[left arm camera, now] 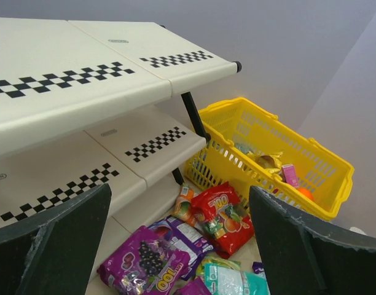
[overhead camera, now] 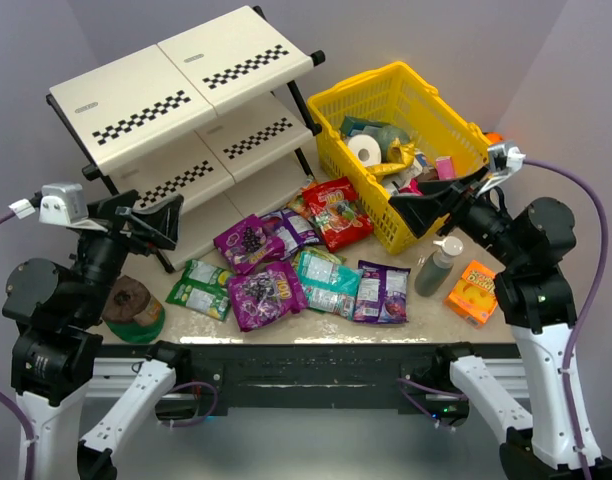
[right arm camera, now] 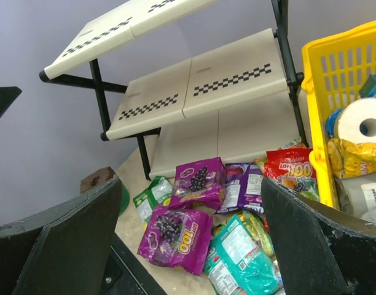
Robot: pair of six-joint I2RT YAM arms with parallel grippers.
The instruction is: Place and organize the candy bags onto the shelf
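Several candy bags lie on the table in front of the shelf (overhead camera: 186,85): a red one (overhead camera: 337,211), magenta ones (overhead camera: 248,242) (overhead camera: 265,294), a green one (overhead camera: 200,288), a teal one (overhead camera: 326,280) and a purple one (overhead camera: 382,291). The shelf's tiers hold nothing. My left gripper (overhead camera: 151,220) is open and empty, raised at the left, next to the shelf's lower tiers. My right gripper (overhead camera: 436,205) is open and empty, raised by the yellow basket's front corner. The left wrist view shows the red bag (left arm camera: 223,216) and a magenta bag (left arm camera: 142,261). The right wrist view shows magenta bags (right arm camera: 176,238) and the teal bag (right arm camera: 243,258).
A yellow mesh basket (overhead camera: 386,90) with a paper roll and packets stands right of the shelf. A grey bottle with a white cap (overhead camera: 438,266) and a small orange box (overhead camera: 472,291) lie at the right. A green-rimmed brown round thing (overhead camera: 133,306) sits at the left front.
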